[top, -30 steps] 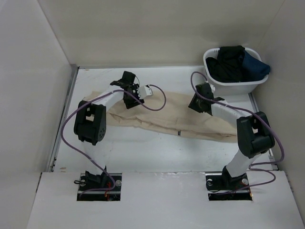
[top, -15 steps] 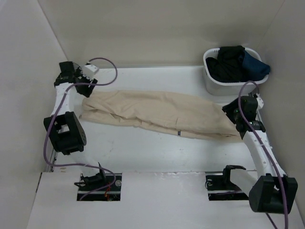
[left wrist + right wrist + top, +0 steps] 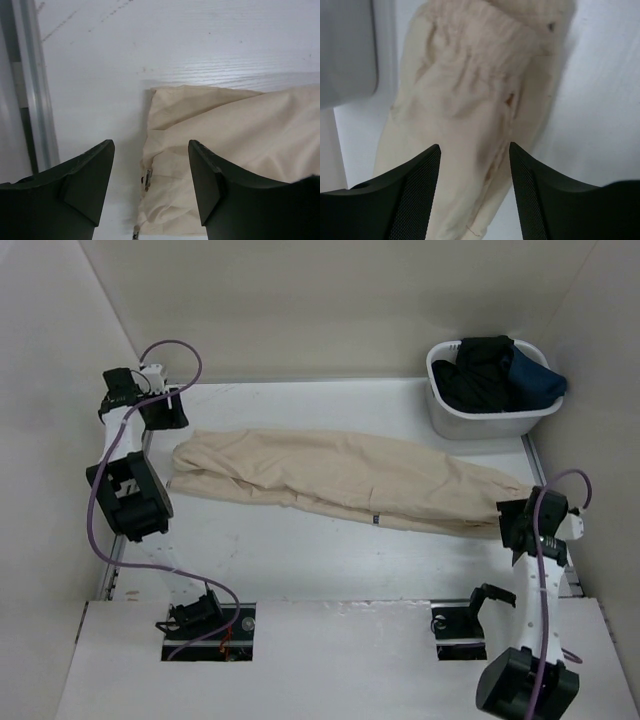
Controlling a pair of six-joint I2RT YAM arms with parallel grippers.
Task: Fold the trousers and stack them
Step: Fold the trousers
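The beige trousers [image 3: 340, 478] lie stretched flat across the table from left to right. My left gripper [image 3: 163, 408] hovers open just beyond their left end. In the left wrist view its jaws [image 3: 150, 155] stand wide apart over the hem end of the trousers [image 3: 220, 135], where a small cord toggle [image 3: 147, 177] shows. My right gripper [image 3: 522, 527] is open above the right end. In the right wrist view [image 3: 475, 155] the jaws straddle the cloth [image 3: 465, 100] below the gathered waistband with its small dark label [image 3: 551, 26]. Neither gripper holds anything.
A white basket [image 3: 442, 418] with black and navy garments [image 3: 495, 370] stands at the back right. A metal rail [image 3: 35, 90] runs along the table's left edge beside the left gripper. Walls close in the left, back and right sides.
Both arms have swung outward from the middle of the trousers to their two ends. The trousers now lie much as before, only uncovered by the arms.
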